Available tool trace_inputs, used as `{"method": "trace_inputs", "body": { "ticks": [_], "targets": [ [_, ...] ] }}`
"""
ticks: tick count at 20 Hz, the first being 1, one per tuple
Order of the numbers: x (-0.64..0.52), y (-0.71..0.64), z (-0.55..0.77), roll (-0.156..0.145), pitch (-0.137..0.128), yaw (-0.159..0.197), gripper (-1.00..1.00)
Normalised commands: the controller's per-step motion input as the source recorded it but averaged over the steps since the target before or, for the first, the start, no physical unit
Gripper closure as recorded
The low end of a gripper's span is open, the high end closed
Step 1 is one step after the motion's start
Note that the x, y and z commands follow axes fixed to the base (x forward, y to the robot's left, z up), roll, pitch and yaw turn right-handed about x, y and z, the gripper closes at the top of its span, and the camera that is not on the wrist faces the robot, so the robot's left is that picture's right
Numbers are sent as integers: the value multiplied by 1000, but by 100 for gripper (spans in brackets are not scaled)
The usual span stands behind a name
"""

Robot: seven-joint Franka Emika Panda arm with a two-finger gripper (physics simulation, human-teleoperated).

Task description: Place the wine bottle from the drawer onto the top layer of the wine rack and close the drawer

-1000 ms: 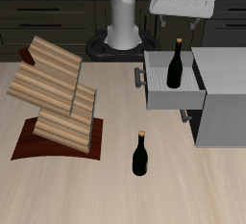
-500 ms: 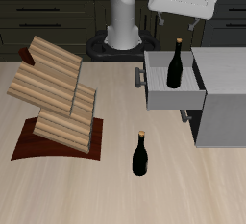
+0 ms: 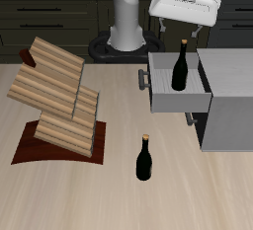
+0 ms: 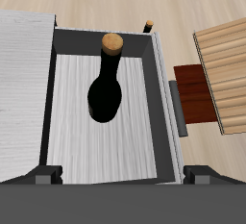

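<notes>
While a twin bottle (image 3: 144, 159) stands on the table nearer the front edge than the drawer (image 3: 162, 90), the wine bottle (image 3: 180, 66) stands upright inside that open drawer. Above it hangs the gripper (image 3: 186, 33), fingers spread, empty. Beside the drawer sits the wine rack (image 3: 57, 98).

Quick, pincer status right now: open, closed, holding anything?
Pincer: open, holding nothing, hovering above the wine bottle standing in the drawer.

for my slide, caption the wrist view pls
Open hand above wine bottle standing in the open drawer.
</notes>
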Motion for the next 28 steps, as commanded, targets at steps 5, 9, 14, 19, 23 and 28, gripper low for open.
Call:
{"method": "trace_inputs", "body": {
  "ticks": [5,9,14,19,23,28],
  "targets": [
    [-14,-64,-10,-33,-127,-42,-100],
    [-8,-78,-12,-3,-111,4,-100],
    [72,3,-43,-6,-48,-9,-100],
    [98,69,-43,55,-77,37,-100],
    [40,50,-36,63,-72,61,-100],
    [107,-67,23,40,-68,19,-100]
  ]
}}
